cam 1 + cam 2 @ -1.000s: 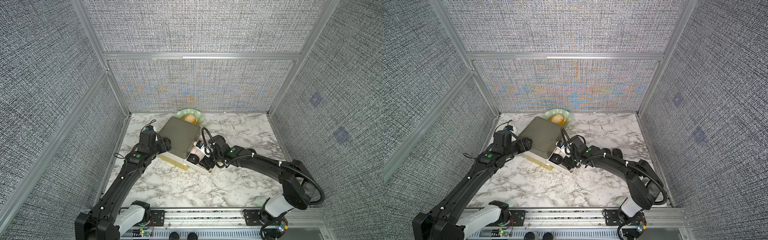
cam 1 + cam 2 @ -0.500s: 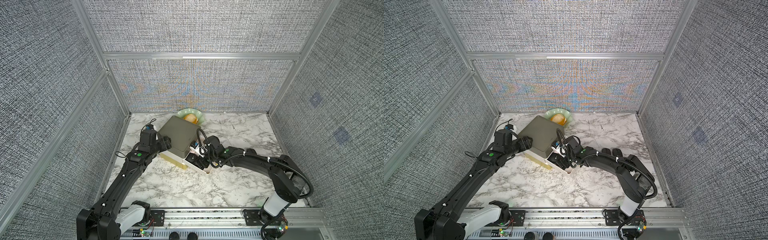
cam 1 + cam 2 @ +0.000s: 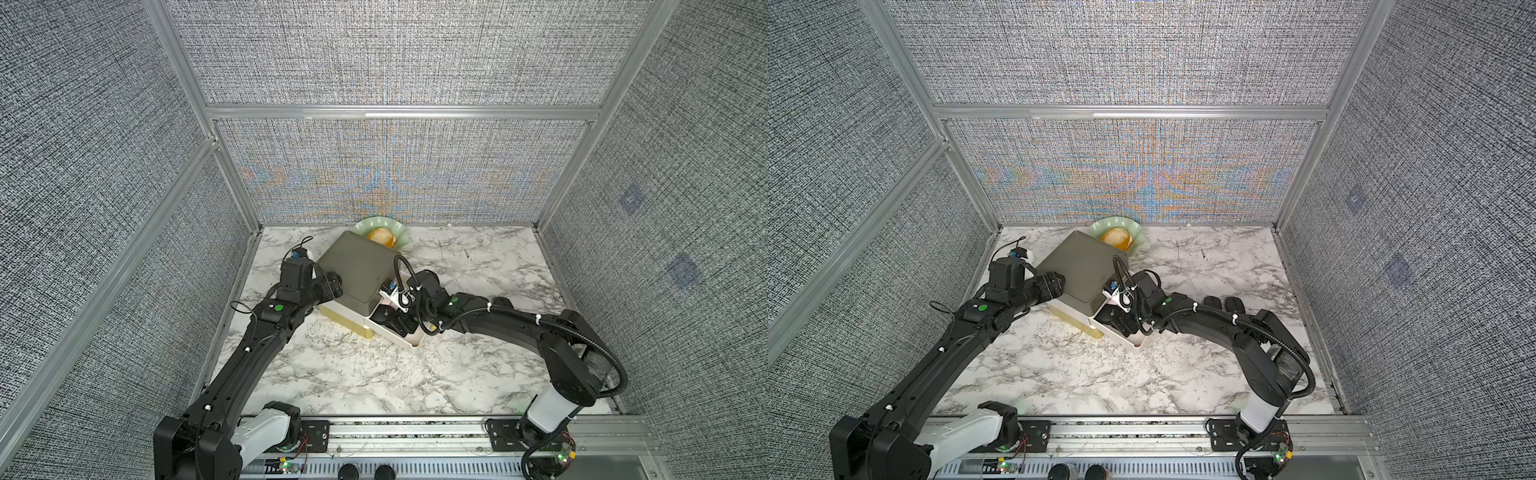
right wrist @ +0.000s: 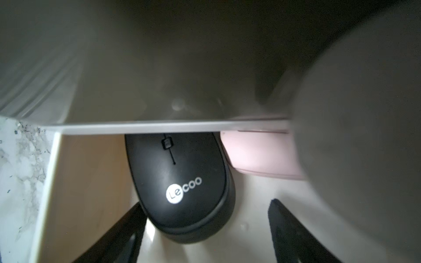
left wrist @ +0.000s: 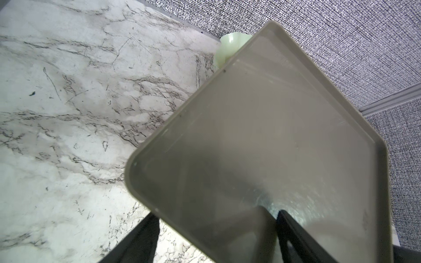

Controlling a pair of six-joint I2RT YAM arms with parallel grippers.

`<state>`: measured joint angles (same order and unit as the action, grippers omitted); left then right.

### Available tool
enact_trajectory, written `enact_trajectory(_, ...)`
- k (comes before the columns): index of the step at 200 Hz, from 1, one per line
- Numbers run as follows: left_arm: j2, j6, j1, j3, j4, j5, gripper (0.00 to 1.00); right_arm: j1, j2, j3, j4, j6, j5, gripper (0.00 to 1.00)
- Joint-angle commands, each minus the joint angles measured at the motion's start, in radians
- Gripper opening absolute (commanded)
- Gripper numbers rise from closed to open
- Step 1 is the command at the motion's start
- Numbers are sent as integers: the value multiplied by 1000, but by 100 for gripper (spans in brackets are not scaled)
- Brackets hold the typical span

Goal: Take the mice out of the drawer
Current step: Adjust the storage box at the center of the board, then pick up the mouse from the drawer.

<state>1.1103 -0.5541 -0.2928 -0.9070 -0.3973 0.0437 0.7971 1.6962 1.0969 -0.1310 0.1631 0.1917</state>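
Grasp step: right fingers (image 4: 287, 227) open, empty, straddling matte black oval mouse (image 4: 180, 189) in white drawer (image 4: 52, 193); next I close, lift.

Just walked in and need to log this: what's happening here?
Two robot arms are emptying mice from a drawer unit on the marble table. Its white drawer is pulled open. The right gripper is inside it, open, fingers either side of a black mouse, nothing gripped yet. A pink mouse lies beside it, partly under the unit. The left gripper is at the unit's other side, apparently steadying it. Two more black mice lie on the table by the right arm.
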Motion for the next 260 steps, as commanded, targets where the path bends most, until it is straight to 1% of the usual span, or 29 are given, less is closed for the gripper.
enact_trajectory(1, -2, 8, 1, -4, -4, -2, 81, 1, 28, 25, 8, 18, 45, 83)
enact_trajectory(44, -5, 7, 1, 2, -2, -2, 81, -1, 68, 47, 17, 18, 35, 83)
enact_trajectory(60, -2, 7, 1, 0, -5, -13, 81, -2, 59, 37, 31, 15, 31, 81)
enact_trajectory(95, -1, 5, 4, -1, -4, -31, 81, -22, 26, 4, 57, 4, 32, 67)
enact_trajectory(116, 5, 3, 6, -3, 1, -25, 81, -30, 24, 1, 61, 0, 52, 61)
enact_trajectory(145, 1, 0, 7, -2, 5, -22, 81, -33, 25, -3, 66, -6, 63, 62)
enact_trajectory(155, 1, 3, 7, -3, 3, -22, 81, -35, 30, -3, 79, -12, 75, 65)
enact_trajectory(171, 3, 3, 7, -4, 0, -23, 81, -35, 49, 11, 80, -15, 90, 73)
enact_trajectory(190, 4, 2, 7, -4, 1, -22, 81, -35, 68, 23, 86, -17, 98, 76)
enact_trajectory(233, 12, -1, 8, 0, 8, -12, 81, -36, 90, 18, 129, -16, 85, 76)
enact_trajectory(260, 12, -4, 9, 2, 12, -13, 81, -39, 94, 10, 146, -23, 86, 69)
